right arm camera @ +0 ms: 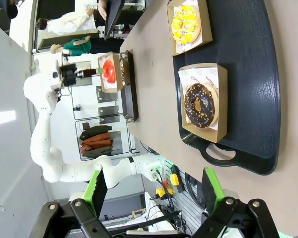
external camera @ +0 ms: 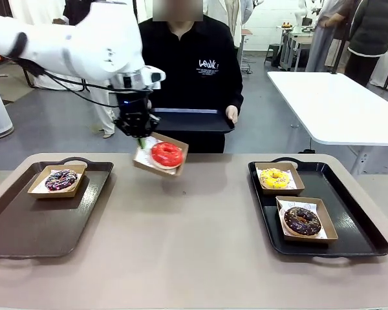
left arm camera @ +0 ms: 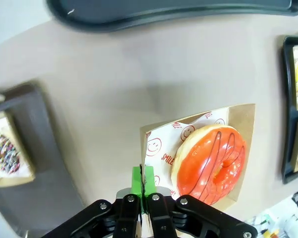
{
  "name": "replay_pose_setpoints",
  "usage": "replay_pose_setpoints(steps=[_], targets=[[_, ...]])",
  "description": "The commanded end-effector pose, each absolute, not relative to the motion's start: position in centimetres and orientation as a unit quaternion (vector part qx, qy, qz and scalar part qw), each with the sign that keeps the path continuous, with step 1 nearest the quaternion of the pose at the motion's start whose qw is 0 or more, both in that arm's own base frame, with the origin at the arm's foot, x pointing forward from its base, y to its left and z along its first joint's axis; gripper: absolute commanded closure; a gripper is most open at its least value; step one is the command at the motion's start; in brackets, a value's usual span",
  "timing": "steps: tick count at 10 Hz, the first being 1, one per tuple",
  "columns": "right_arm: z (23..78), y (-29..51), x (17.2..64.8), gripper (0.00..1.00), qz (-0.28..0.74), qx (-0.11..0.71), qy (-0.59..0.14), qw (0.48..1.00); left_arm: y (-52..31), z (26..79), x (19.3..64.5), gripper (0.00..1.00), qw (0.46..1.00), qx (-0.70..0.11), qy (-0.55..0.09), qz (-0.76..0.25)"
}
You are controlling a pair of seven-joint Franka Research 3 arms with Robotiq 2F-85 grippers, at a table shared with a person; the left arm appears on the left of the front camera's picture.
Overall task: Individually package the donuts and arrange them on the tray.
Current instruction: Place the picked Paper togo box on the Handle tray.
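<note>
My left gripper (external camera: 140, 135) is shut on the rim of a paper-lined cardboard box (external camera: 176, 165) with the red donut (external camera: 167, 154) in it. The box hangs tilted above the table's far middle. In the left wrist view the green pads (left arm camera: 137, 179) pinch the box's edge beside the red donut (left arm camera: 209, 164). The purple donut (external camera: 61, 179) lies boxed on the left tray (external camera: 26, 226). The yellow donut (external camera: 274, 177) and the chocolate donut (external camera: 302, 221) lie boxed on the right tray (external camera: 352, 223). My right gripper (right arm camera: 154, 191) stands open with nothing in it, off to the side of the right tray (right arm camera: 248, 74).
A person in black stands at the far side and holds another dark tray (external camera: 194, 120) level, just behind the lifted box. A white table (external camera: 343, 106) stands at the back right. Bare tabletop (external camera: 181, 232) lies between the two trays.
</note>
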State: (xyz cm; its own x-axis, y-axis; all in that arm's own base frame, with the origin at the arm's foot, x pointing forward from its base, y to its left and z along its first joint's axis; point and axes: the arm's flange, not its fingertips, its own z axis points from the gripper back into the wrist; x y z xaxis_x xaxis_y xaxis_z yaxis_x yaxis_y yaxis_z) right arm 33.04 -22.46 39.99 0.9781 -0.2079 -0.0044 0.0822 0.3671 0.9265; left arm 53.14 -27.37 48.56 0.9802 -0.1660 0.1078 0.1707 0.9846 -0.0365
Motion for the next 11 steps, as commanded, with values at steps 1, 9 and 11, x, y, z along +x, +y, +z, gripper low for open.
replay_pose_setpoints(steps=[1,9,11], targets=[[40.0,-22.5,33.0,0.0,-0.089,0.558,-0.056,0.823,-20.8,50.7,47.7,0.99,0.996,0.007,-0.033,-0.087],[40.0,-22.5,33.0,0.0,-0.089,0.558,-0.056,0.823,-2.8,47.7,39.5,0.99,1.0,0.003,-0.022,-0.02],[40.0,-22.5,33.0,0.0,-0.089,0.558,-0.056,0.823,-0.9,46.5,39.9,0.99,0.999,0.013,-0.03,-0.025]])
